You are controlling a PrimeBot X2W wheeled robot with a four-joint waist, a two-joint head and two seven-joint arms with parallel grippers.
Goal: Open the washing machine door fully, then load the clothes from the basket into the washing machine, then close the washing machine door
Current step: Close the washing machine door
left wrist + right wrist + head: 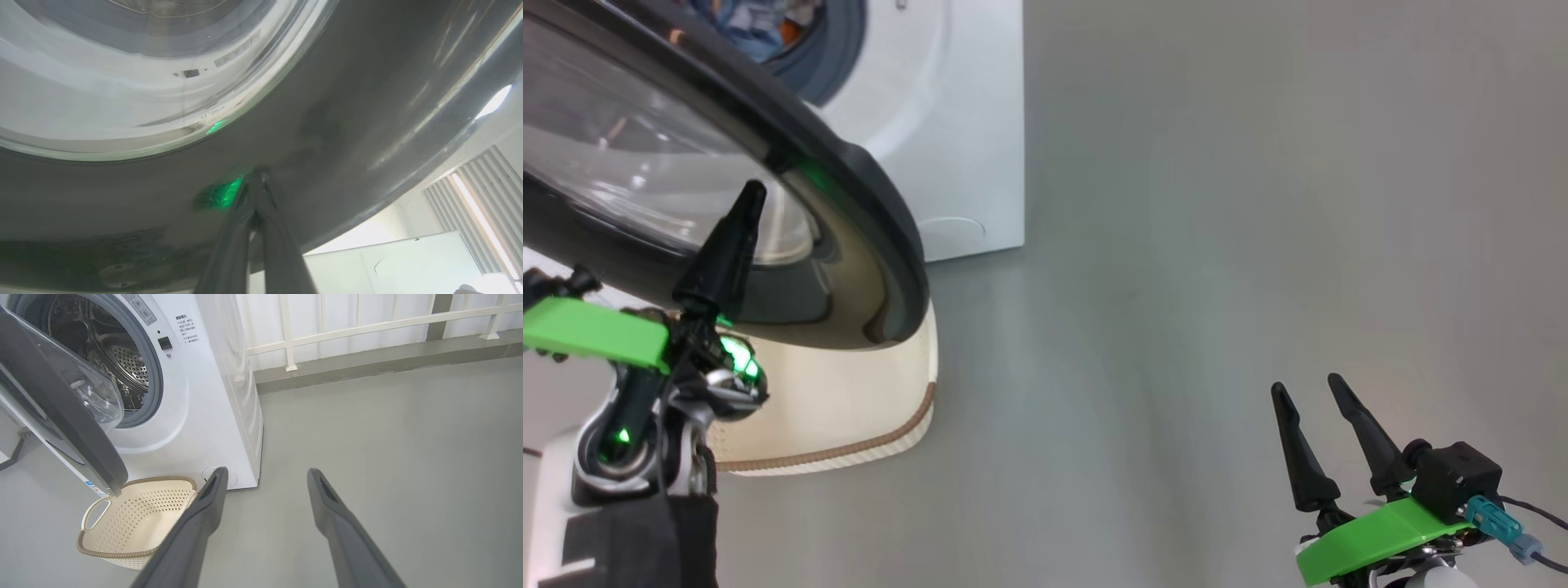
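Left wrist view: left gripper (pixel 258 175) has both fingers pressed together, nothing between them; tips sit against the glossy black rim of the washing machine door (pixel 347 122), just below the glass bowl (pixel 122 90). A green glow reflects on the rim beside the tips.

Head view: same gripper (pixel 739 220) points up at the door's (pixel 874 212) lower rim. Door stands swung out from the washing machine (pixel 964 122), overhanging the cream basket (pixel 849 400) on the grey floor (pixel 1176 286). Blue clothes (pixel 760 33) with orange print lie inside the grey-blue seal (pixel 845 49).

Right gripper (pixel 1307 384): fingers spread apart, holding nothing, well away from the machine, over bare floor.
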